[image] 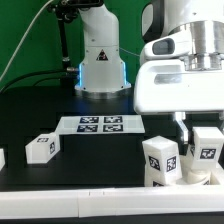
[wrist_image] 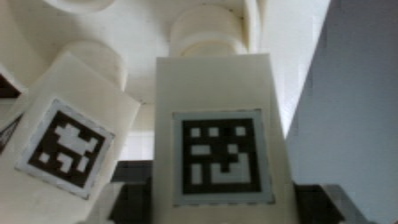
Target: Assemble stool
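Stool's chunky white tagged plastic block leg [image: 205, 150], at four o'clock in the exterior view, clenched by the two-finger gripper [wrist_image: 228, 205] beside a second white leg [image: 160, 160]. Probably being seated; next calls for letting it go.

Leg [image: 205, 150] near 4 o'clock: white, black-and-white square tag. Marker board [image: 100, 124]: white, black-patterned tags. Table [image: 100, 170] black. Backdrop [image: 25, 40] at 10 o'clock green.
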Robot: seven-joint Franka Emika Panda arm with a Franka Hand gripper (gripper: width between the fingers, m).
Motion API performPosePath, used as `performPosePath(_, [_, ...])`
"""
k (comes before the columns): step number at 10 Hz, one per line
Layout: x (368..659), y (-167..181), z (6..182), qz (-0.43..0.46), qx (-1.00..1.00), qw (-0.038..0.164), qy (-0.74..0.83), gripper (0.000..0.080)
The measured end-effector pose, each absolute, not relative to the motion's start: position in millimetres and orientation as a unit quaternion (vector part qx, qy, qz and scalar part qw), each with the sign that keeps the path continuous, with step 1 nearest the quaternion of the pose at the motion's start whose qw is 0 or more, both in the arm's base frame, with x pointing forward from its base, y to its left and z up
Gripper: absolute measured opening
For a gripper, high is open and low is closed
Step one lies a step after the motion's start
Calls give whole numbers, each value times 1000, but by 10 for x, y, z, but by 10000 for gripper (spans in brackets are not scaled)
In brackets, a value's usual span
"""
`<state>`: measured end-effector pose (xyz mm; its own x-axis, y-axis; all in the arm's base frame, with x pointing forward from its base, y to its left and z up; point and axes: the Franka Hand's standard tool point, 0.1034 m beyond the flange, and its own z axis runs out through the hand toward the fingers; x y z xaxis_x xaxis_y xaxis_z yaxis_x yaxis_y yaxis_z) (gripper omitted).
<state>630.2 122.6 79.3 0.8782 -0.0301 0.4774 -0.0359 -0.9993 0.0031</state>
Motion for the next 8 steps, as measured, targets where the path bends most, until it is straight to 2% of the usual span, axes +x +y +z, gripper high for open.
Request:
performPosePath(4, [6300,1224,790,246,969,6,-18,337])
performPosePath(5, [6300,1224,790,246,969,6,-18,515])
performPosePath(6, [6300,1224,790,246,969,6,-18,621])
performPosePath(8, [6300,1223,789,246,969,6,-18,641])
